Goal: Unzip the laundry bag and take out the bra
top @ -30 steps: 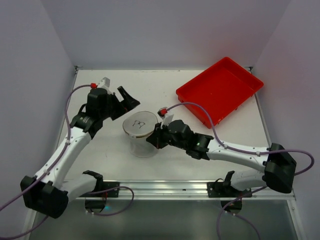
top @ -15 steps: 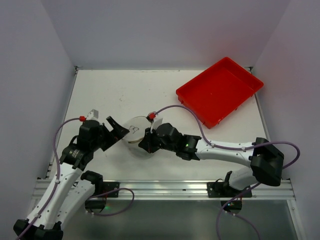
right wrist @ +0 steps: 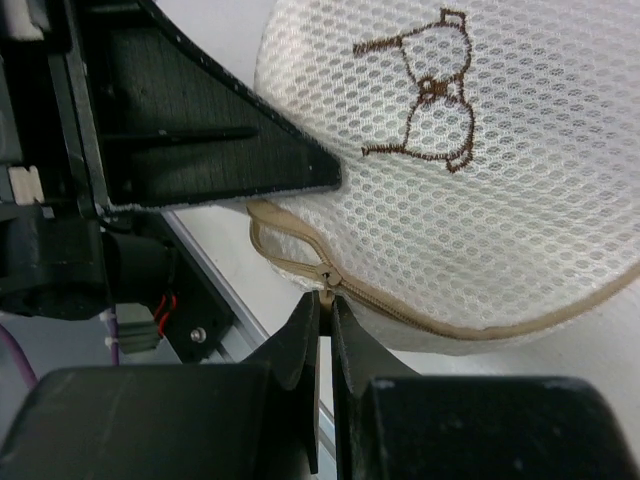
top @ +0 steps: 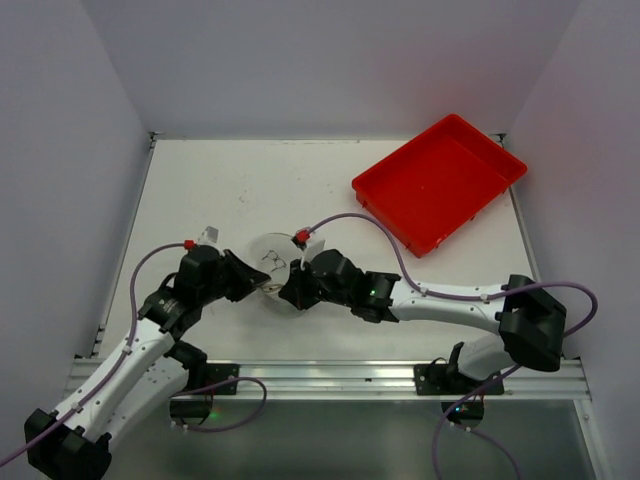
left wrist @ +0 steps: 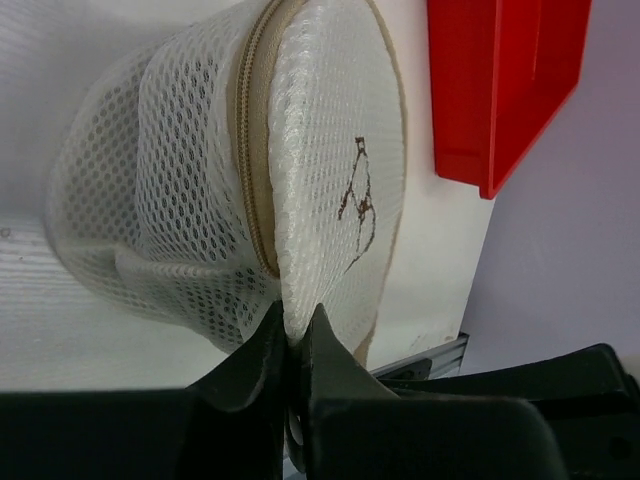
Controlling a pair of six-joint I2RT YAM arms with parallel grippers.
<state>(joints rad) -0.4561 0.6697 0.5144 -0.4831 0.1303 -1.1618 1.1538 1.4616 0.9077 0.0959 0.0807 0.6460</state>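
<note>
The laundry bag [top: 268, 258], a white mesh cylinder with a tan zipper and a small bra icon on its round end, sits near the table's middle between both grippers. My left gripper [left wrist: 295, 322] is shut on the rim of the bag's printed end [left wrist: 330, 170]. My right gripper [right wrist: 326, 305] is shut on the tan zipper pull [right wrist: 326, 283] at the edge of the bag [right wrist: 480, 200]. The zipper track [left wrist: 250, 170] looks parted a little beside the pull. In the top view the left gripper [top: 260, 284] and right gripper [top: 288, 292] meet at the bag's near side. The bra is hidden.
A red rectangular tray [top: 440, 178] lies at the back right, seen also in the left wrist view as a red tray [left wrist: 500, 90]. The metal rail [top: 330, 375] runs along the table's front edge in front of the grippers. Purple cables loop from both arms.
My left arm swung from the back left down to the bag and its open jaws closed on the rim. The right gripper and bag shifted slightly left and nearer.
</note>
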